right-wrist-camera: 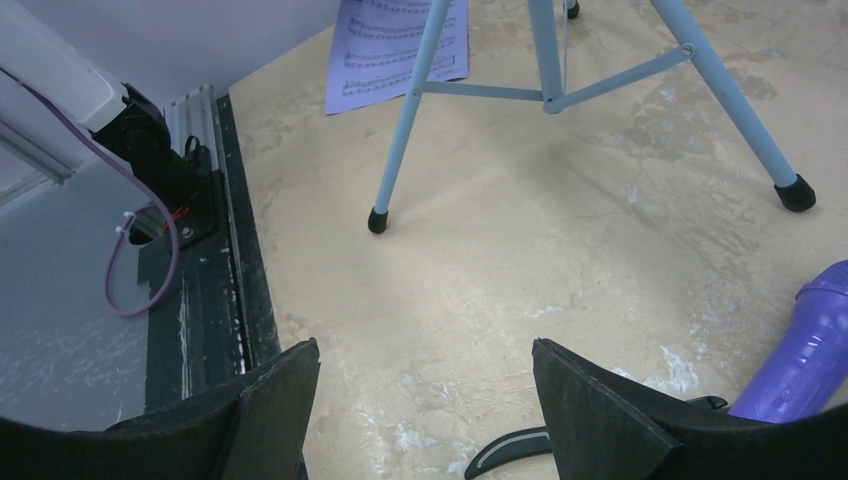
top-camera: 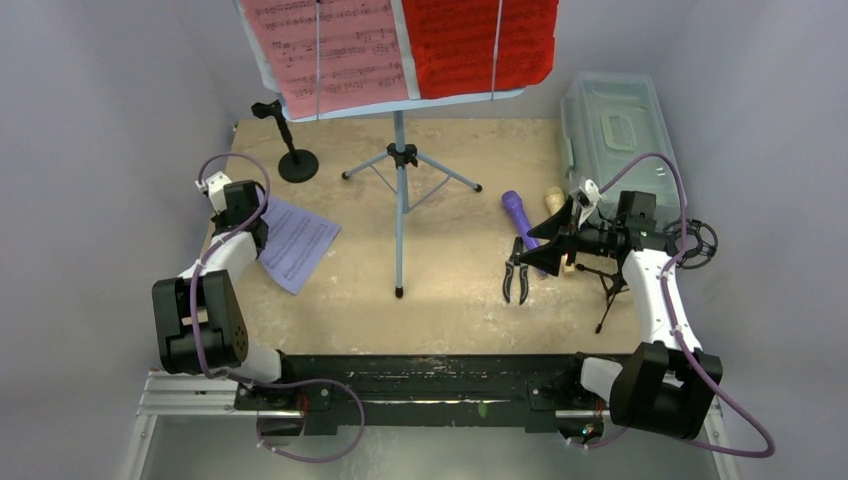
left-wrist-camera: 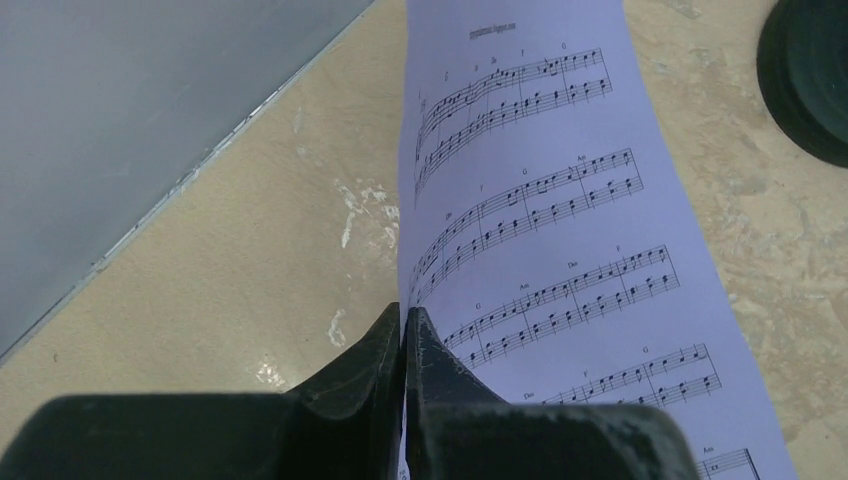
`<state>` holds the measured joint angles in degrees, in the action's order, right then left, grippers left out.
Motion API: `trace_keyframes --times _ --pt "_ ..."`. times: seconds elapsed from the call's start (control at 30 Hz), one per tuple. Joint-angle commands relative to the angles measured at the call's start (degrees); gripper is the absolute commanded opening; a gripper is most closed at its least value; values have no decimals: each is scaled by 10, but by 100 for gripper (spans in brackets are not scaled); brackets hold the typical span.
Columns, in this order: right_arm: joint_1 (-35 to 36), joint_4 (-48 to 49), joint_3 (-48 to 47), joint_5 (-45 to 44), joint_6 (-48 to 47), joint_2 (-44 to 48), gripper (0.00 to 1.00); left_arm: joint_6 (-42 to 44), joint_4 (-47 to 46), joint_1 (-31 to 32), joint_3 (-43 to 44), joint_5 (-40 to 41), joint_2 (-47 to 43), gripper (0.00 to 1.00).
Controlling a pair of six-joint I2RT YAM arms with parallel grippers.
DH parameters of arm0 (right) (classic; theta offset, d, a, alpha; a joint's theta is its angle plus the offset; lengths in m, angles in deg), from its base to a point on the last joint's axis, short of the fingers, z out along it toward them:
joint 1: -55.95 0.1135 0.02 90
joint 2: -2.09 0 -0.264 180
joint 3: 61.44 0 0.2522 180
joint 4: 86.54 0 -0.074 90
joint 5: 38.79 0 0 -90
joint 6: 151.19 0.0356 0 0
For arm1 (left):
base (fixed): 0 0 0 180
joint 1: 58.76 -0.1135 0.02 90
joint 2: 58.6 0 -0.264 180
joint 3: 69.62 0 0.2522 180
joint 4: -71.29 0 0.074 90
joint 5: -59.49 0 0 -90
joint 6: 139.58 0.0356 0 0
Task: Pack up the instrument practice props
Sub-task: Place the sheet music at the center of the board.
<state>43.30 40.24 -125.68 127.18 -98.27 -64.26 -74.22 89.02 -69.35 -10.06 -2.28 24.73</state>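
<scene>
A pale purple sheet-music page (top-camera: 297,243) lies on the table at the left, and my left gripper (top-camera: 260,236) is shut on its near edge. In the left wrist view the page (left-wrist-camera: 560,200) rises from between the closed fingers of that gripper (left-wrist-camera: 404,316). Pink and red pages (top-camera: 400,45) sit on the light-blue music desk (top-camera: 400,170), which stands on tripod legs mid-table. A black round-base pole (top-camera: 292,155) stands at the back left. The purple microphone (top-camera: 520,213), cream microphone (top-camera: 553,200) and black mic tripod (top-camera: 610,290) lie at the right. My right gripper (right-wrist-camera: 425,350) hovers open and empty beside the purple microphone (right-wrist-camera: 810,360).
The translucent grey-green box (top-camera: 615,135) stands closed at the back right. A black plier-shaped piece (top-camera: 516,278) lies just in front of the right gripper. The stand's tripod feet (right-wrist-camera: 377,220) spread across the table's middle. Grey walls enclose the table on three sides.
</scene>
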Motion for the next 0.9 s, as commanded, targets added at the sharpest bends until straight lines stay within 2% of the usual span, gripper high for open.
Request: trace_keyframes --times 0.0,0.17,0.2,0.33,0.43,0.47,0.5,0.67,0.87 --pt "3 -5 -7 4 -10 5 82 -46 -10 -17 36 -8 18 5" --pt "4 -5 -7 3 -10 5 81 -60 7 -26 55 -17 41 20" --pt "3 -5 -7 2 -10 4 82 -62 11 -29 60 -18 44 26" --pt "3 -5 -7 1 -11 3 82 -84 49 -32 78 17 46 64" --pt "3 -5 -7 -1 -11 1 82 -105 82 -31 89 49 33 77" --pt "3 -5 -7 -49 -11 0 82 -108 89 -31 90 51 25 78" --pt "4 -5 -7 -8 -11 -1 82 -109 95 -31 90 52 17 79" --pt "3 -5 -7 -4 -13 -3 82 -110 120 -31 75 24 -35 81" --pt "3 -9 -8 -4 -18 -7 82 -56 101 -31 29 -81 -123 81"
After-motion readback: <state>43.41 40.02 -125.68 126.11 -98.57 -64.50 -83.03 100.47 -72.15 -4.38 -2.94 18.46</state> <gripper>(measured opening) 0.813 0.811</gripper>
